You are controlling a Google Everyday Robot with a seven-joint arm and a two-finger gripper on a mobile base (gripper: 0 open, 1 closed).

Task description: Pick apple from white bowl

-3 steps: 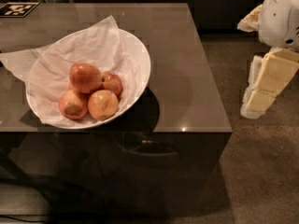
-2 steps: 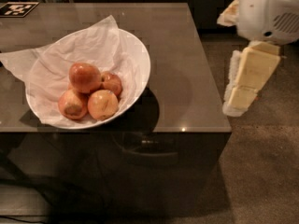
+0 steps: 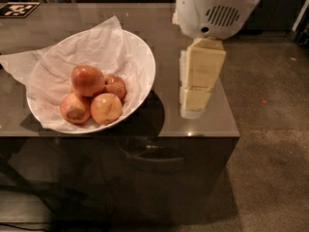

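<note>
Hand (image 3: 195, 105) is hanging point-down from its white housing (image 3: 215, 8) over the right part of the table (image 3: 58, 18), close to the right edge and toward the front right corner. It is presenting a cream, blocky side to the camera. Whether it is open or closed cannot be told from this angle. It is carrying nothing that shows and is touching neither bowl nor fruit. Whether its lower end is meeting the table top cannot be told either.

White bowl (image 3: 149, 66) is sitting on the left half of the table, nearer the front edge, with a strip of bare table lying between its rim and the hand. Crumpled tissue paper (image 3: 96, 42) is lining it and spilling over the rim toward the left edge.

The apple (image 3: 87, 79) is lying in the bowl, riding on top of the pile on its far-left side. It is resting against three paler apples: one front left (image 3: 75, 108), one front right (image 3: 106, 108), one just to its right (image 3: 116, 86).

A black-and-white marker (image 3: 19, 8) is lying at the far left corner.
</note>
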